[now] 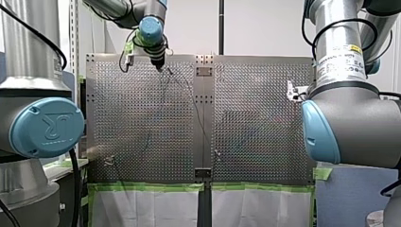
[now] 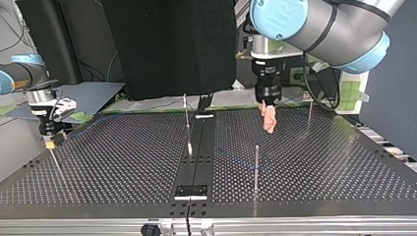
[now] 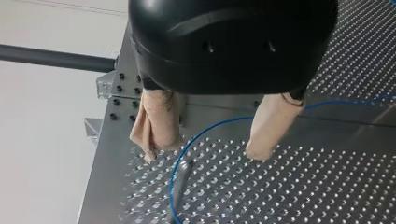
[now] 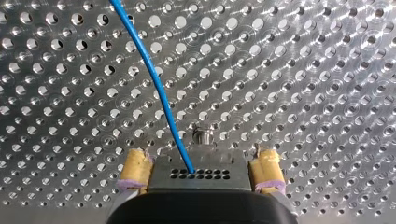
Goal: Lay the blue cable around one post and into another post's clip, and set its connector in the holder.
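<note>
The perforated metal counter (image 2: 319, 177) fills the work area, with dark screens behind it. Going by the top view, an upright post (image 2: 256, 167) stands nearest, with a faint stretch of the blue cable (image 2: 241, 160) lying flat on the holes just beside it. A second, thinner post (image 2: 186, 115) stands further back by the centre strip.

My right hand (image 4: 201, 156) is low over the counter's edge at that view's left. Its yellow-padded fingers (image 4: 134, 164) stand apart. The cable runs in between them and ends in a grey metal block with rows of holes, with a short stud (image 4: 201, 135) just ahead.

Farthest back, my left hand (image 3: 203, 155) hangs close over the counter, its beige fingers (image 3: 156, 121) spread and holding nothing. The cable curves between them and bends beside a small post (image 3: 180, 179).

I judge the wrap around one post to be begun or done. No view shows the clip or the holder taking the cable, and the connector is between my right hand's fingers, so those steps look left.
</note>
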Robot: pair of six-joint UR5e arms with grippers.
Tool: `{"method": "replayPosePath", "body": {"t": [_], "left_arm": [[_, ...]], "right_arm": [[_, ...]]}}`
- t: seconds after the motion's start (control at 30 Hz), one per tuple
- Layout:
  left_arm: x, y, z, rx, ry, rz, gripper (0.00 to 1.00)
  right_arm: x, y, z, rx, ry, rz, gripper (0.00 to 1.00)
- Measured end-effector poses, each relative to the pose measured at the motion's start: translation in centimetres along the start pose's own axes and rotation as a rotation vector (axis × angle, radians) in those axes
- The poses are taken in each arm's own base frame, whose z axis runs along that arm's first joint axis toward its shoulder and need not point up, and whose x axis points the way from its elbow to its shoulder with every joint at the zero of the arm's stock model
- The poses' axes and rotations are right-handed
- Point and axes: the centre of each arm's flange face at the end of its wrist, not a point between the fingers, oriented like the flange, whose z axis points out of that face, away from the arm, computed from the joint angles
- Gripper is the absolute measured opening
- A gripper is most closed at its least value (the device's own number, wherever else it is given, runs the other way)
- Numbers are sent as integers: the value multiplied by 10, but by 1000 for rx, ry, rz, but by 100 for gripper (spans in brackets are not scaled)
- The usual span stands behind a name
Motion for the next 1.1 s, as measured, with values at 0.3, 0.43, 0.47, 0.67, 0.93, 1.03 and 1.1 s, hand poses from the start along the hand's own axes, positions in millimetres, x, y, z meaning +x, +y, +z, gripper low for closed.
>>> {"method": "replayPosePath", "body": {"t": [0.3, 0.43, 0.47, 0.67, 0.93, 1.03, 1.1], "left_arm": [[30, -10, -2, 79, 3, -15, 100], [46, -15, -3, 124, 6, -15, 100], [50, -15, -3, 133, 7, -13, 100], [76, -20, -2, 190, 16, 13, 100], [126, -30, 6, 257, 70, 45, 100], [147, -33, 8, 275, 93, 69, 100], [159, -34, 9, 280, 106, 79, 100]], "right_arm": [[0, 1, 0, 0, 1, 0, 100], [0, 0, 0, 1, 1, 0, 100], [0, 0, 0, 1, 1, 0, 100], [0, 0, 0, 2, 0, -1, 100], [0, -1, 0, 3, 1, -3, 100], [0, -1, 0, 2, 0, -4, 100], [0, -1, 0, 2, 0, -4, 100]]}}
